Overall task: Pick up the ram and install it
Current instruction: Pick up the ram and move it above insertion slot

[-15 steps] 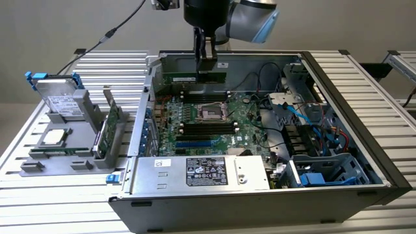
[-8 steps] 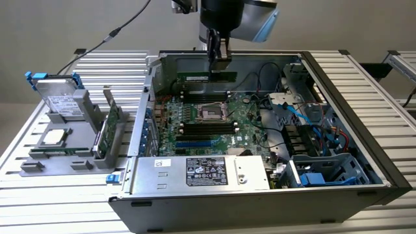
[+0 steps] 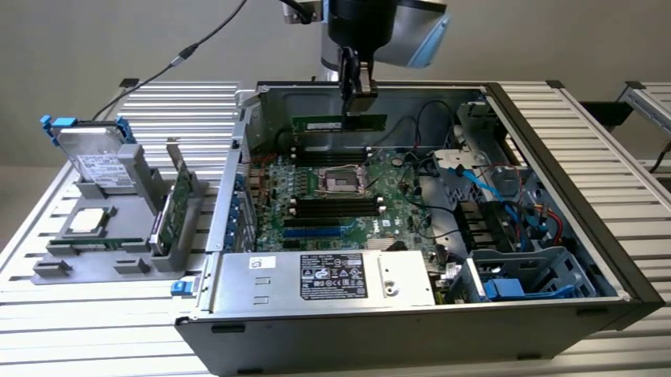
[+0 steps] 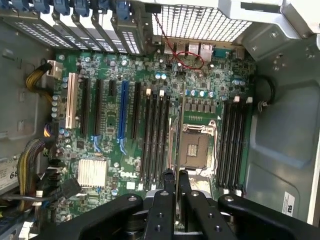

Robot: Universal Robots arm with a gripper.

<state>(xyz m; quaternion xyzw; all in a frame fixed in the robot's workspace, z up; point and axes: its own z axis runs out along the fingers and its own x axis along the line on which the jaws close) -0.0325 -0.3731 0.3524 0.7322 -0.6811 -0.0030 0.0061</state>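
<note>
**Ram** (image 3: 338,123): long, narrow green stick, held level and on edge inside the open computer case (image 3: 587,236). In the exterior view it sits over the far bank of black memory slots (image 3: 325,145), close to the case's back wall. Its lower edge is well above the slots.

**Gripper** (image 3: 357,98): two dark fingers reach straight down and are clenched on the ram's upper edge, nearer the end on the exterior view's right. In the wrist view the gripper (image 4: 176,175) has its fingers drawn close together above the board.

**Motherboard** (image 3: 335,188): green, lying flat on the case floor.
- CPU socket (image 3: 343,179), between the two banks of slots.
- Near slot bank (image 3: 335,206).
- Blue expansion slot (image 4: 123,107).
- Silver heatsink (image 4: 92,172).

**Power supply** (image 3: 325,279): grey box with a label, at the case's near edge.

**Grey stand** (image 3: 105,236): outside the case on the exterior view's left, on the slatted table (image 3: 63,330).
- Grey drive with blue tabs (image 3: 94,157).
- Broader green card (image 3: 178,200), upright.
</note>
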